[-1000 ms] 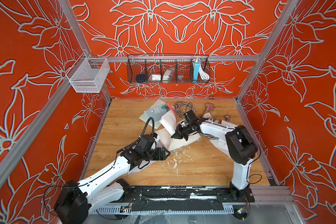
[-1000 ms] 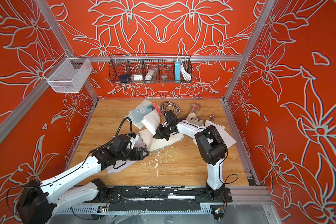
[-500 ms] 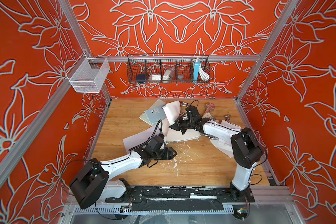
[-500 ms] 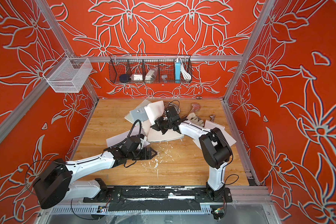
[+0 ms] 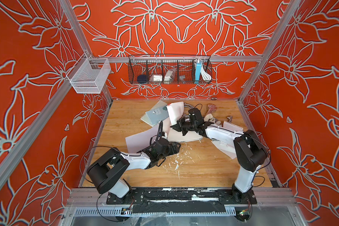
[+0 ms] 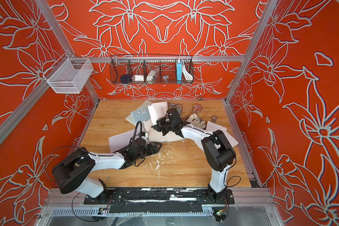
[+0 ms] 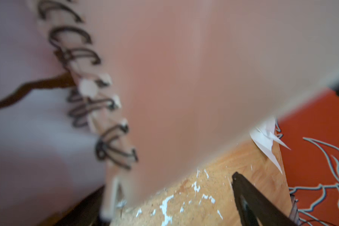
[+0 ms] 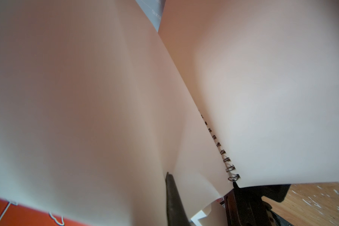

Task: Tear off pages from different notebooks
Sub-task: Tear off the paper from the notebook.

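- Your right gripper [image 5: 174, 127] is clamped tight on a white page [image 5: 175, 111], which curls up above it.
- The open notebook [image 5: 184, 138] lies flat just beneath that gripper, on the table [image 5: 125, 121].
- Your left gripper [image 5: 177, 147] sits low with its jaws spread wide, gripping nothing. The notebook's coil-bound corner is just ahead of it.
- A loose page [image 5: 137, 140] lies just behind the left gripper.
- A grey-blue notebook [image 5: 157, 114] lies beyond the lifted page.

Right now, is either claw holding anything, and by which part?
Right claw pinches a white page of the open notebook by its edge near the spiral. Left claw is open, holding nothing.
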You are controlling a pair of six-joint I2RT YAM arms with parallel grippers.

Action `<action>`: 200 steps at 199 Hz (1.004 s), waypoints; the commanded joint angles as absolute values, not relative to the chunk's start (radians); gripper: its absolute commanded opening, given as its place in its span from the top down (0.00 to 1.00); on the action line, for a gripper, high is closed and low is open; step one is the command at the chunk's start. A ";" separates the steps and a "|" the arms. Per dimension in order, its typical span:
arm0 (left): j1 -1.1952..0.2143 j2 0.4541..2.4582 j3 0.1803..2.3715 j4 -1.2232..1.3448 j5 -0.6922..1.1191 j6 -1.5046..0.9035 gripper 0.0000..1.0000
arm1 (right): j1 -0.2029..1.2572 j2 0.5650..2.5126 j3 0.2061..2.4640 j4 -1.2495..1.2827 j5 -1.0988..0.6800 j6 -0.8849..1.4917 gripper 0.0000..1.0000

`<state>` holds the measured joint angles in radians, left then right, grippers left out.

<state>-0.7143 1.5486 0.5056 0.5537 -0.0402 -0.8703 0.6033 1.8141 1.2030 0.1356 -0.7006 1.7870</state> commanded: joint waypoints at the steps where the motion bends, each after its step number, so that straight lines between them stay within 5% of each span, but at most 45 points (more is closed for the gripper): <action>1: -0.715 1.591 0.476 0.721 -0.136 -0.896 0.11 | 0.611 1.762 1.187 0.139 -0.726 1.778 1.00; 96: -0.679 1.664 0.556 0.787 -0.095 -0.816 0.19 | 0.618 1.691 1.091 0.058 -0.743 1.731 1.00; 108: -0.677 1.683 0.573 0.769 -0.077 -0.814 0.27 | 0.618 1.686 1.086 0.058 -0.740 1.733 1.00; 138: -0.676 1.681 0.595 0.675 -0.056 -0.803 0.82 | 0.619 1.677 1.080 0.066 -0.731 1.735 1.00; 152: -0.677 1.637 0.601 0.564 -0.064 -0.781 0.98 | 0.619 1.669 1.080 0.052 -0.714 1.716 1.00; 200: -0.678 1.467 0.640 0.173 0.076 -0.654 1.00 | 0.618 1.667 1.132 -0.127 -0.642 1.523 1.00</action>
